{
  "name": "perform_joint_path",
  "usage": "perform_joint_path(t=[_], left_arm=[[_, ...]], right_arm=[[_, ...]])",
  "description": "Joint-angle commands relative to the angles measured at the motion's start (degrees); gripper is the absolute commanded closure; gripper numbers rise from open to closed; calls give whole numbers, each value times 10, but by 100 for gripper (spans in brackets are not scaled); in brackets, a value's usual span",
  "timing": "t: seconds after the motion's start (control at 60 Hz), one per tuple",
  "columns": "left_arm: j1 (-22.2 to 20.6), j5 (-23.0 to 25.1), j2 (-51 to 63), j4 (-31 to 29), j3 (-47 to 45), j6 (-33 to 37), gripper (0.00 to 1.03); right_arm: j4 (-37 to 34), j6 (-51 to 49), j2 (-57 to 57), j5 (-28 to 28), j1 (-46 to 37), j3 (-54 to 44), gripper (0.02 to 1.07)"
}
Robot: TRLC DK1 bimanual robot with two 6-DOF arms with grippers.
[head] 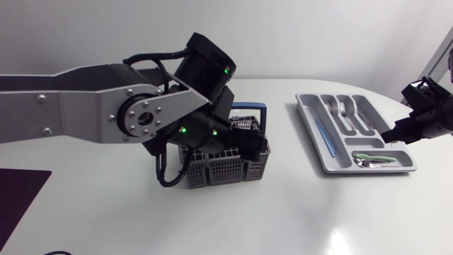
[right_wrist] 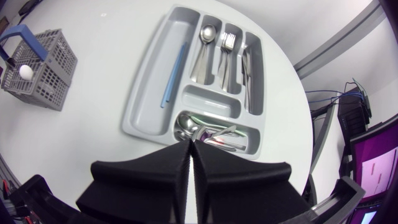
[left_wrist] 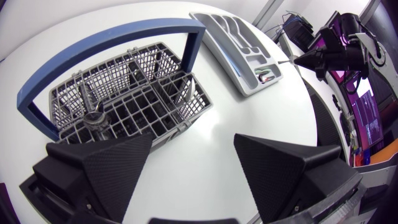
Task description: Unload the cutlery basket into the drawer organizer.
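Note:
The grey cutlery basket (head: 225, 168) with a blue handle stands mid-table, and a few metal utensils (left_wrist: 93, 116) stick up in its cells. My left gripper (left_wrist: 193, 142) hangs open just above and beside the basket, with nothing between its fingers. At the right lies the grey drawer organizer (head: 311, 124), holding a spoon (right_wrist: 206, 43), forks (right_wrist: 227, 45), knives (right_wrist: 247, 68), a blue stick (right_wrist: 175, 74) and small spoons (right_wrist: 208, 132). My right gripper (right_wrist: 189, 148) is shut over the organizer's small-spoon compartment; I see nothing gripped.
The white table (head: 297, 212) has a curved edge close behind the organizer. My bulky left arm (head: 106, 99) crosses the table's left half and covers part of the basket. A dark mat (head: 18, 195) lies at the front left.

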Motion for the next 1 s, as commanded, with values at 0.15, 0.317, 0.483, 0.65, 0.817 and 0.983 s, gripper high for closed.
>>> perform_joint_path(t=[0.15, 0.317, 0.483, 0.65, 0.817, 0.983], left_arm=[[-7, 1, 20, 8, 36, -18, 11], [-8, 0, 30, 8, 49, -14, 11], [-13, 0, 49, 2, 68, -12, 11], [-13, 0, 69, -29, 103, -11, 11], [-14, 0, 92, -43, 128, -6, 11], [-14, 0, 113, -49, 133, 6, 12]], right_arm=[[85, -52, 88, 31, -41, -19, 101], [149, -65, 134, 69, -52, -29, 101], [179, -56, 171, 83, -55, -33, 101], [184, -31, 173, 87, -49, -43, 100], [158, 1, 183, 105, -49, -24, 5], [119, 9, 158, 64, -51, -23, 6]])
